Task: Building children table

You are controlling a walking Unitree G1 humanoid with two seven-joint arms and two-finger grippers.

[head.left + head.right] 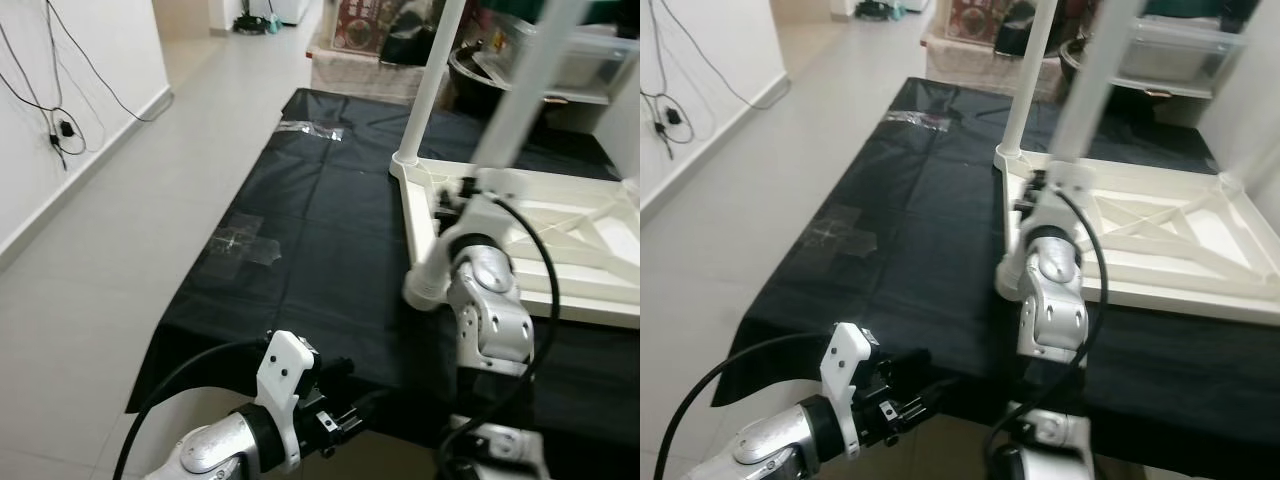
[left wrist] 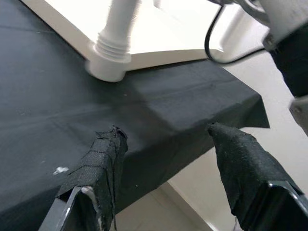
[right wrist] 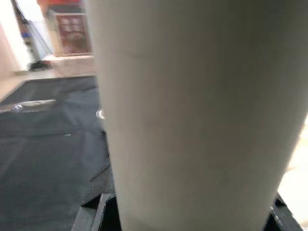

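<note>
The white children table top [image 1: 560, 240] lies upside down on the black cloth [image 1: 300, 250], with two legs [image 1: 430, 90] already standing in its far corners. The right hand [image 1: 470, 190] is clamped on a third white leg [image 1: 520, 100] at the near corner. The left hand [image 2: 163, 144] hangs with fingers apart over the cloth edge.

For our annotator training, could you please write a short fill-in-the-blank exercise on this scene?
1. The white tabletop lies on a ____ sheet.
2. The right tool is at a white ____ standing up from the tabletop.
3. The left tool hovers with its fingers ____.

Missing words: black; leg; open
</note>
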